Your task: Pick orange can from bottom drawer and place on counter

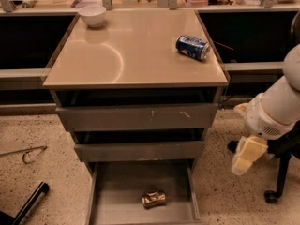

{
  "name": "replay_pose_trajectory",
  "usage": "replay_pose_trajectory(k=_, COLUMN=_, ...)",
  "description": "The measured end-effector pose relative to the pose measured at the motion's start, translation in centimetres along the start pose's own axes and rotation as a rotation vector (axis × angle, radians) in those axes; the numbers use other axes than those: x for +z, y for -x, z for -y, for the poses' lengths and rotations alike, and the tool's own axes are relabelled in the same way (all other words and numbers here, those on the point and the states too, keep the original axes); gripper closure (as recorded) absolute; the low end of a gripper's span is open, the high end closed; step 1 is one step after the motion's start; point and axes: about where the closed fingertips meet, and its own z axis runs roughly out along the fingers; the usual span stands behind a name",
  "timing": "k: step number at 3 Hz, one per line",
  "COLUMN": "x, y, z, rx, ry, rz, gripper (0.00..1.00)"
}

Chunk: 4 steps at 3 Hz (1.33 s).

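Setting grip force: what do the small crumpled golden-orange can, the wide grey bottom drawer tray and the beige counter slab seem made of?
Small golden-orange can: thin metal, probably aluminium; shiny and dented. Wide grey bottom drawer tray: likely painted sheet metal; flat, matte. Beige counter slab: glossy, perhaps laminate; it mirrors light. The cream gripper hangs right of the cabinet, away from the can.

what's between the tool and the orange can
Camera view: the tool hangs right of the bottom drawer; only speckled floor and the drawer's right wall lie between it and the orange can.
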Motion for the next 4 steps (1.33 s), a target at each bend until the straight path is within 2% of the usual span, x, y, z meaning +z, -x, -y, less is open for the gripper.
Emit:
replay_pose_trajectory(k=1, x=6.8, y=-1.3, z=0.2, rx=0.018, ry=0.02, rz=0.046, gripper=0.0)
replay_pose_trajectory(k=2, x=11.9, y=-1.5, z=-0.4, rx=0.02, ry=0.052, rz=0.097, gripper=0.0)
replay_pose_trajectory(k=3, x=13.3, y=-1.0, z=-0.8, rx=0.007, ry=0.058, rz=0.139, gripper=0.0)
replay_pose_trajectory(k=4, x=14.1, y=-1.0, z=-1.1, rx=-0.002, ry=0.061, rz=0.14, gripper=0.0)
